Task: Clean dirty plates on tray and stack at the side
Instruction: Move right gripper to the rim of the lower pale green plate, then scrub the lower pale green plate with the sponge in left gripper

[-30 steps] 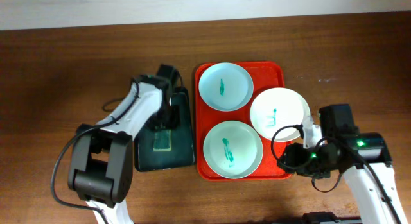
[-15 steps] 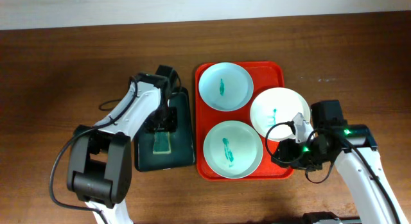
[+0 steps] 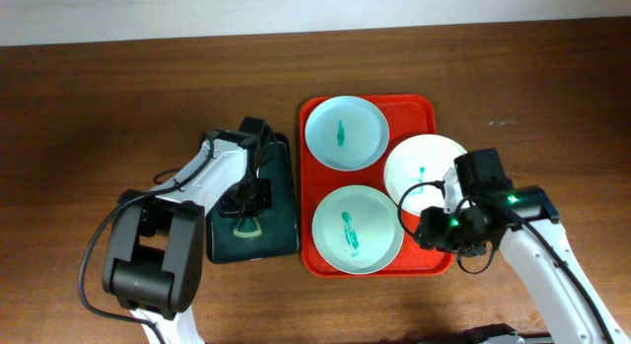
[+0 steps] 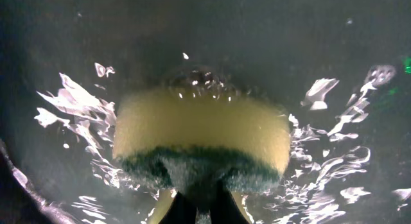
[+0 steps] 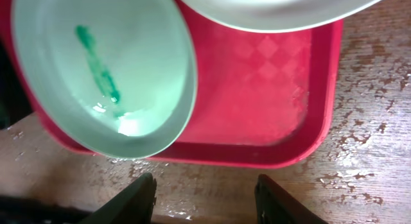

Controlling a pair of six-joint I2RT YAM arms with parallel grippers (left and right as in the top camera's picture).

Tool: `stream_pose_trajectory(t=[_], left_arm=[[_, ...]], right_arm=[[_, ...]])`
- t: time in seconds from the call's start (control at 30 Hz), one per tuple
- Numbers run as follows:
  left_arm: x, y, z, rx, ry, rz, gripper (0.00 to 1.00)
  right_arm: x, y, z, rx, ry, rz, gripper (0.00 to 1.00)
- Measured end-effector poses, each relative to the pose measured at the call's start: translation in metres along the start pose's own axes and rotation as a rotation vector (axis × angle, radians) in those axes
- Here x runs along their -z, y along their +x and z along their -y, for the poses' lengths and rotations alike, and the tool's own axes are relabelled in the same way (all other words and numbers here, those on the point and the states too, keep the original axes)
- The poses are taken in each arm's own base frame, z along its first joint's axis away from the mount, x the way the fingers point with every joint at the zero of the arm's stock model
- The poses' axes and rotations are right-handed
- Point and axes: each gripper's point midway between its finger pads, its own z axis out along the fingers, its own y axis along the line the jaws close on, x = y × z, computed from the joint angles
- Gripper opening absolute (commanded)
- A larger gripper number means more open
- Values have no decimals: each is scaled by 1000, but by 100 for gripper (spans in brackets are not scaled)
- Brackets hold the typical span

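Observation:
The red tray (image 3: 418, 111) holds three plates, each with a teal smear: a mint plate (image 3: 344, 133) at the back, a white plate (image 3: 422, 167) at the right, and a mint plate (image 3: 357, 229) at the front. My right gripper (image 3: 430, 230) is open and empty over the wood at the tray's front right corner. The right wrist view shows its fingers (image 5: 205, 201) just off the tray rim (image 5: 257, 89), with the front mint plate (image 5: 96, 70) and the white plate's edge (image 5: 276, 9) ahead. My left gripper (image 4: 202, 210) is shut on the yellow-green sponge (image 4: 200, 131).
The sponge lies in a small, wet black tray (image 3: 281, 186), left of the red tray. Worn, shiny patches mark the wood (image 5: 359, 140) round the red tray's corner. Bare brown table lies to the far left and right.
My right gripper has moved left and down to the tray's front right corner. My left gripper has moved down the black tray onto the sponge.

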Motion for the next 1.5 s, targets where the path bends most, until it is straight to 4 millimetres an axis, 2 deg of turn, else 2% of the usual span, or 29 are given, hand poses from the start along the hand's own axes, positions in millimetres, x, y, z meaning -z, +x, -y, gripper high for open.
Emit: stream_pose_trajectory(t=[0.07, 0.13, 0.2, 0.27, 0.37, 0.47, 0.77, 0.9, 1.03, 1.13, 1.33, 1.43, 1.5], left_arm=[[11, 3, -1, -1, -8, -24, 0], [26, -2, 0, -1, -6, -18, 0], [48, -11, 3, 0, 9, 16, 0], [79, -24, 9, -1, 44, 86, 0], [122, -33, 19, -12, 103, 192, 0], [137, -27, 35, -40, 162, 215, 0], [144, -18, 84, -145, 258, 239, 0], [144, -18, 85, -148, 259, 242, 0], [144, -18, 90, -154, 263, 248, 0], [144, -20, 109, -158, 290, 286, 0], [102, 3, 166, -226, 370, 289, 0], [82, 14, 189, -270, 418, 303, 0], [75, 18, 197, -287, 436, 310, 0]], right_arm=[[-9, -3, 3, -19, 16, -24, 46], [-19, -5, 4, -33, 23, -56, 46], [-31, -8, 5, -36, 25, -87, 45], [-45, -14, 5, -36, 18, -110, 44], [-64, -22, 0, -14, -23, -137, 36], [-79, -30, -3, 3, -51, -139, 25], [-92, -53, -13, 38, -92, -53, 23], [-106, -41, -18, 56, -72, -55, 4], [-107, -42, -19, 7, -55, -47, 4], [-107, -42, -19, -45, -50, -46, 4], [-106, -42, -18, -123, -47, -49, 4], [-106, -41, -18, -142, -44, -50, 4], [-106, -41, -18, -144, -43, -49, 4]])
